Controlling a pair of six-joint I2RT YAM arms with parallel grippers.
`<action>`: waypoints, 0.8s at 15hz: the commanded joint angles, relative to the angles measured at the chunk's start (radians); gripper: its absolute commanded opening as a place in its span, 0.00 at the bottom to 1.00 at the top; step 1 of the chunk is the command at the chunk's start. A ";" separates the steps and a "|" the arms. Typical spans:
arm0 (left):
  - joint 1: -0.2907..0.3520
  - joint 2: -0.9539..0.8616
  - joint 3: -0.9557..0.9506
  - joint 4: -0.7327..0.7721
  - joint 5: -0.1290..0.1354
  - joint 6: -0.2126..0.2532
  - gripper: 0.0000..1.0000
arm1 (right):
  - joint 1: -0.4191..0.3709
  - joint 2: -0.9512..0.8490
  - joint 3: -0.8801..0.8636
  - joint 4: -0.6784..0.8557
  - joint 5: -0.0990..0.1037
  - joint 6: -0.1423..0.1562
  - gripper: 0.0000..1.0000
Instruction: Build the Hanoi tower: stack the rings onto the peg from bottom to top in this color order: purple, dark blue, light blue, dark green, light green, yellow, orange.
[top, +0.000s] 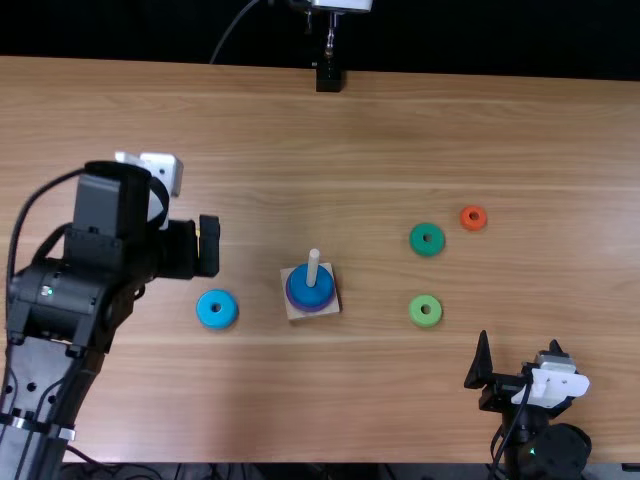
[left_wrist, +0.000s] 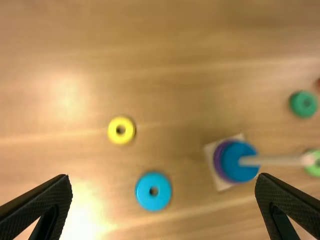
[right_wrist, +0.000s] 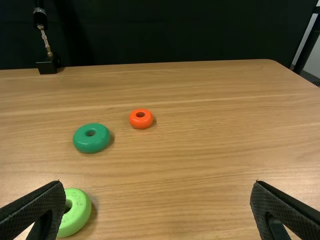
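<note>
Since light blue looks to be next, left gripper (left_wrist: 163, 181): poised above the left of the table (top: 400, 400), fingers spread, nothing between them.
Light blue ring (top: 216, 322): flat on the wood, left of the peg and a little nearer than the gripper.
Grip: come straight down centred on that ring, one finger on each side, and close low on its outer wall; lift only once it sits level.
Yellow ring (left_wrist: 121, 139): farther off than the light blue one; a wide opening could nudge it, so best keep the fingers clear.
Carry: go higher than the tip of the pale upright peg (top: 313, 268), bring the hole over it, lower slowly and let go just above the stack, lest the ring tilt and jam.
Stack: dark blue ring (top: 305, 292) on purple ring (left_wrist: 219, 161), around the peg on its square wooden base (top: 296, 314).
Right side: dark green ring (right_wrist: 91, 145), light green ring (right_wrist: 80, 220) nearer, small orange ring (right_wrist: 141, 123) farthest right.
Right gripper (top: 519, 340): near right, fingers apart, empty.
Grippers: two.
Peg and base: one each.
Rings: seven, one per colour; two stacked, five loose (two left, three right).
</note>
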 joint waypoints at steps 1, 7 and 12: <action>0.012 -0.038 -0.115 0.019 0.000 -0.009 1.00 | -0.007 -0.013 -0.071 -0.067 0.009 -0.004 1.00; 0.006 -0.080 -0.367 0.030 -0.171 0.004 1.00 | -0.007 -0.013 -0.071 -0.067 0.009 -0.004 1.00; -0.103 0.083 -0.402 0.128 -0.169 0.007 1.00 | -0.007 -0.013 -0.071 -0.067 0.009 -0.004 1.00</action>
